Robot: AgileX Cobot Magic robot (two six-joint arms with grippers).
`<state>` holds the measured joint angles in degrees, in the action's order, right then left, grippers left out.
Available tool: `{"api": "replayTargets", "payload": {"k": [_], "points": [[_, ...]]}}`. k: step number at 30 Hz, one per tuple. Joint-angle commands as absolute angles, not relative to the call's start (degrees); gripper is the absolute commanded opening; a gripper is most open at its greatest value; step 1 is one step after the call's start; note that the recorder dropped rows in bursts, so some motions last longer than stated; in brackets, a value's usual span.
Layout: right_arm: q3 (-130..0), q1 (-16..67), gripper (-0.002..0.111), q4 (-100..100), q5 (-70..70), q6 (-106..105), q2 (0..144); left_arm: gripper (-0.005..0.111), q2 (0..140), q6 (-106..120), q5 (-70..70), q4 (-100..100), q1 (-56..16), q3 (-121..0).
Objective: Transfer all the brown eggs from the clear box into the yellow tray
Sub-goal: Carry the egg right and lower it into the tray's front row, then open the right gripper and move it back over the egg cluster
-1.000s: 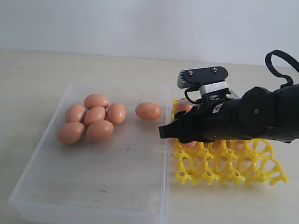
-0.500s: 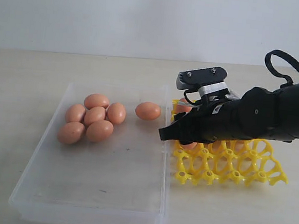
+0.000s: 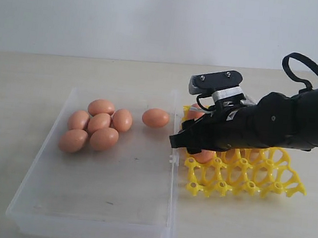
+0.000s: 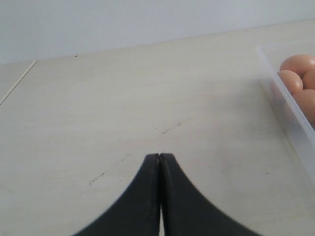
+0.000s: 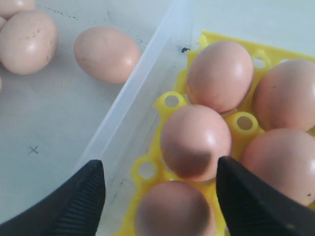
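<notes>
Several brown eggs (image 3: pixel 98 125) lie bunched at the far left of the clear box (image 3: pixel 109 205), and a lone egg (image 3: pixel 155 117) rests near its far right wall. My right gripper (image 3: pixel 182 140) hangs open over the left edge of the yellow tray (image 3: pixel 244 177), holding nothing. In the right wrist view its fingertips (image 5: pixel 96 172) straddle an egg (image 5: pixel 196 141) seated in a tray cup (image 5: pixel 170 101) among several other seated eggs (image 5: pixel 220 74). The left gripper (image 4: pixel 160 156) is shut and empty above bare table beside the box wall (image 4: pixel 285 98).
The box's right wall (image 5: pixel 133 103) runs right alongside the tray, under one right finger. The near half of the box holds no eggs. Pale tabletop (image 3: pixel 31 81) surrounds both containers, with a white wall behind.
The right gripper's jaws have spread wider, and the egg beneath them now shows seated in the tray. The clear box has slid slightly left. The left arm has not moved.
</notes>
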<state>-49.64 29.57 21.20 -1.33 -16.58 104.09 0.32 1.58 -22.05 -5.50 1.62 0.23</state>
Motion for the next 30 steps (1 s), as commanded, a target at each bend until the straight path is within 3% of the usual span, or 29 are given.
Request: {"api": "replayTargets", "payload": {"k": [1,7,11,15,19,30], "points": [[-49.47,29.52,0.064,20.56,-1.39,-16.31,102.26,0.000,0.00,1.32,-21.69,-5.44,1.73,0.00],[-50.86,32.06,0.062,20.84,0.62,-13.23,96.80,0.000,0.00,1.32,-21.69,-5.44,1.73,0.00],[-58.16,34.48,0.055,20.94,18.06,-13.23,96.84,0.000,0.00,1.32,-21.69,-5.44,1.73,0.00],[-70.64,36.68,0.040,20.82,39.44,-13.23,100.81,0.000,0.00,1.32,-21.69,-5.44,1.73,0.00],[-79.93,38.92,0.030,18.34,46.21,-13.34,106.97,0.000,0.00,1.32,-21.69,-5.44,1.73,0.00],[-100.30,42.99,0.029,12.96,58.79,-8.28,124.70,0.000,0.00,1.32,-21.69,-5.44,1.73,0.00]]}}
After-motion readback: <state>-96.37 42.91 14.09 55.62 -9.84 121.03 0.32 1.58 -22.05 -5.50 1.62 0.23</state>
